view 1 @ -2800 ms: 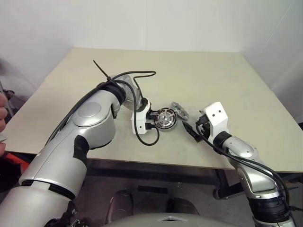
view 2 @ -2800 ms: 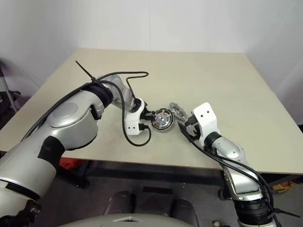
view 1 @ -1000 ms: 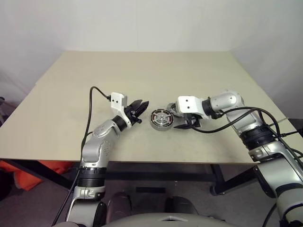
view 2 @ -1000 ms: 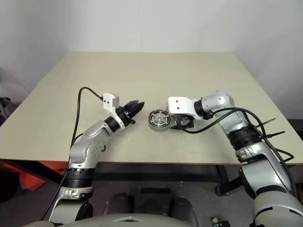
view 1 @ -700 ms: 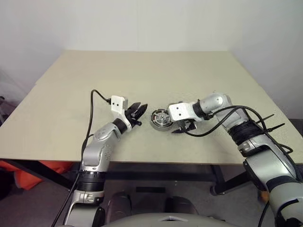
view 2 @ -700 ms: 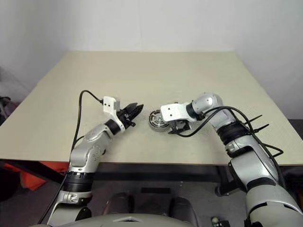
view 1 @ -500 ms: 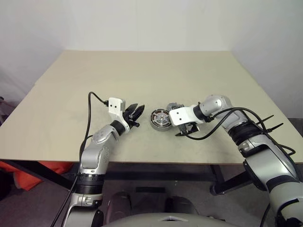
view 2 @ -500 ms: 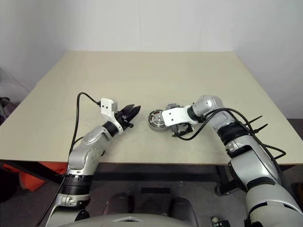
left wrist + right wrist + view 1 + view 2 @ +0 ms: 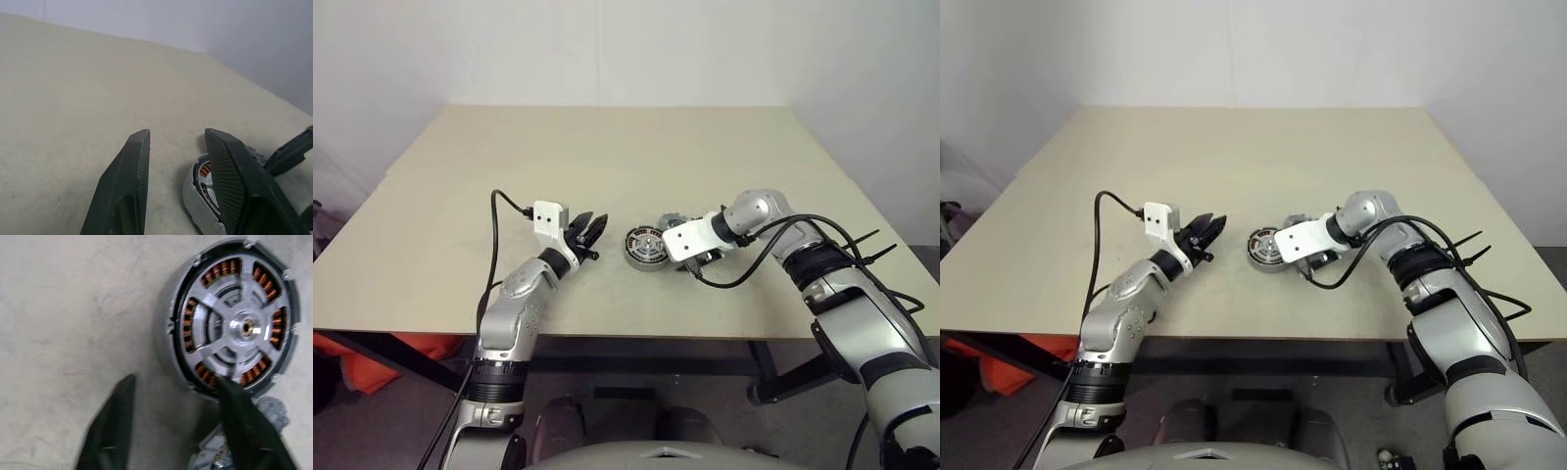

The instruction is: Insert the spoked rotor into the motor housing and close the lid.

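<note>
Lid (image 9: 230, 450) lies on the table (image 9: 607, 157) touching the far-right side of the housing (image 9: 234, 323), rotor (image 9: 247, 325) already seated inside, and directly under the parted, empty right gripper (image 9: 171, 426), the nearer one, while the left gripper (image 9: 178, 181), parted and empty, hovers beside the housing's opposite side.

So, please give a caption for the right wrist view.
Right gripper open beside the motor housing, spoked rotor seated over copper windings, on the table.
</note>
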Motion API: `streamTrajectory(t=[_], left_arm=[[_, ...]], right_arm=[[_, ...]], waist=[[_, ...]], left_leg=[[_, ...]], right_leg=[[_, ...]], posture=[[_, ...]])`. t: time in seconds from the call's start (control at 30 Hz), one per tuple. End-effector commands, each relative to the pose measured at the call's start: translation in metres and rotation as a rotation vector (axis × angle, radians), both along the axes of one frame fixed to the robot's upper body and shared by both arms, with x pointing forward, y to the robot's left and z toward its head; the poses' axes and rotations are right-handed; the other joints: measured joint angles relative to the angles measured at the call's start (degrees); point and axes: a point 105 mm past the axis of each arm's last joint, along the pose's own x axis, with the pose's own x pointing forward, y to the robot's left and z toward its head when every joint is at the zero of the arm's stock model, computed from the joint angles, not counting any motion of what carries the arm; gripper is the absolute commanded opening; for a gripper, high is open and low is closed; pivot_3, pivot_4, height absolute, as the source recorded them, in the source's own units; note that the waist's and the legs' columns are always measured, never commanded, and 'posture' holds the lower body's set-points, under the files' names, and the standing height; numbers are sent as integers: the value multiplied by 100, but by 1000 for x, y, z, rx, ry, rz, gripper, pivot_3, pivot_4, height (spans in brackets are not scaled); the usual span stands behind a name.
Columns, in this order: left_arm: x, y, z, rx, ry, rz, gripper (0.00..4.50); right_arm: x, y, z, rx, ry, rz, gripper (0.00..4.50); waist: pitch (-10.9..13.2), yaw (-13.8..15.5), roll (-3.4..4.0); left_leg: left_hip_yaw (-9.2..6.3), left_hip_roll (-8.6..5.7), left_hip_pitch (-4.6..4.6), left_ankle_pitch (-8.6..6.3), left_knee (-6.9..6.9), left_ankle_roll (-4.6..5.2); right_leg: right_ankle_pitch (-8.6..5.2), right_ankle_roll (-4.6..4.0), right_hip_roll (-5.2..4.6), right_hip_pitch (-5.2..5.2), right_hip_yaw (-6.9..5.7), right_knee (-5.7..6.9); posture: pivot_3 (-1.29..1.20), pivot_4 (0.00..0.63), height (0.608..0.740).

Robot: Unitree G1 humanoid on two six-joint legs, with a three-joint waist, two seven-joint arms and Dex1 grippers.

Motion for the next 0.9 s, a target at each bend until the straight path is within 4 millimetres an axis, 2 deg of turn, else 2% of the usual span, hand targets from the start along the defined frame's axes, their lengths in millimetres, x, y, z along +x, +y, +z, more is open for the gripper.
streamTrajectory(t=[0.03, 0.2, 0.3, 0.47, 0.5, 0.7, 0.8, 0.9], left_arm=[[2, 3, 14, -7, -56, 16, 1882], [2, 3, 14, -7, -58, 24, 1882], [2, 4, 14, -4, -59, 29, 1882], [2, 5, 12, -5, -55, 35, 1882], [1, 5, 12, -5, -55, 35, 1882], [3, 5, 10, -3, -51, 39, 1882], [3, 7, 8, 2, -47, 46, 1882], [2, 7, 6, 5, -44, 49, 1882]], right_arm=[[5, 3, 7, -13, -30, 21, 2398], [7, 5, 4, -16, -31, 24, 2398], [7, 6, 3, -19, -28, 34, 1782], [11, 6, 6, -10, -62, 32, 165], [11, 6, 7, -11, -63, 32, 17], [14, 4, 10, 1, -71, 23, 17], [17, 2, 20, 14, -97, 21, 17], [16, 9, 28, 52, -97, 33, 17]], waist=[[0, -2, 0], [0, -67, 0], [0, -110, 0], [-2, -128, -3], [-2, -124, -2], [-2, -124, -3], [-2, -120, -3], [-2, -119, -3]], left_leg=[[0, 0, 0, 0, 0, 0], [1, 1, 4, 0, 1, 0], [1, 1, 8, 1, 2, -2], [1, 2, 7, -1, 2, 1], [2, 1, 6, -1, 2, 1], [2, 0, 3, -2, 3, 3], [2, 1, 3, -2, 2, 3], [2, -1, 1, -2, 3, 4]], right_leg=[[0, 0, 0, 0, 0, 0], [0, 0, 0, 1, 0, 4], [0, 0, 0, 3, 0, 5], [0, -1, 1, 5, 0, 4], [1, -1, 1, 3, 0, 4], [1, -1, 0, 4, 1, 3], [1, -2, 0, 4, 0, 4], [1, -2, -1, 3, 1, 2]], posture=[[0, 0, 740], [0, 0, 740], [0, 0, 740], [0, 0, 740], [0, 0, 740], [0, 0, 740], [0, 0, 740], [0, 0, 740]])
